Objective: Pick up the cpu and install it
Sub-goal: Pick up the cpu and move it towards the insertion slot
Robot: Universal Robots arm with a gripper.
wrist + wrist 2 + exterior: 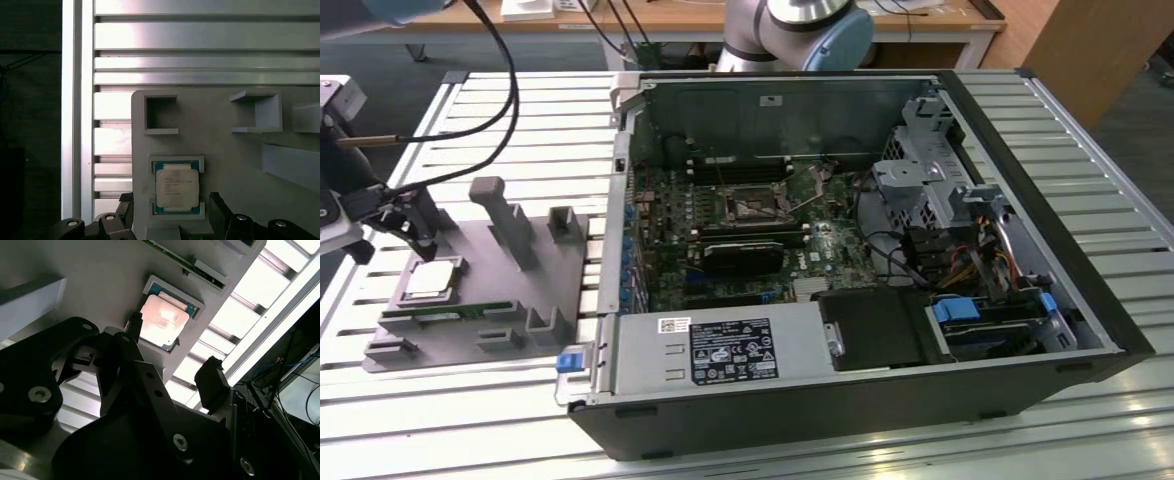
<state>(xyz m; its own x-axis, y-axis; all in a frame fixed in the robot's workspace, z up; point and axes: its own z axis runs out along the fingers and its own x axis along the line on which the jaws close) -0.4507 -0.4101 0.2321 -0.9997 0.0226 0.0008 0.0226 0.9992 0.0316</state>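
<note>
Exterior view: an open computer case (854, 260) lies on its side on a slatted metal tabletop (1067, 110), w/ the motherboard (734, 230) facing up. The robot arm's base (794, 30) stands at 12 o'clock of the case. At 9 o'clock of the case, just beside it, sits a grey fixture tray (487, 285) w/ upright posts and pockets. The cpu (430, 280), a small square chip w/ a silvery top plate, lies flat in a pocket in the tray's 9 o'clock part. A green memory stick (447, 312) lies along the tray at approx 6 o'clock of the cpu, close by. The black hand (416, 228) hangs over the tray at approx 12 o'clock of the cpu, near it; black cables (500, 110) run from it toward 12 o'clock. In the first wrist view, the cpu (176, 187) sits in its framed pocket on the tray (225, 165), w/ the slats of the tabletop (200, 35) beyond, and the hand (172, 212) is spread wide, one of its fingers (220, 210) on each side of the pocket's near end. The second wrist view shows the same from a low angle: hand (172, 350) wide open, fingers (212, 380) apart w/ nothing btwn them, cpu (162, 320) untouched in the tray (100, 270). The hand has hold of nothing.
</note>
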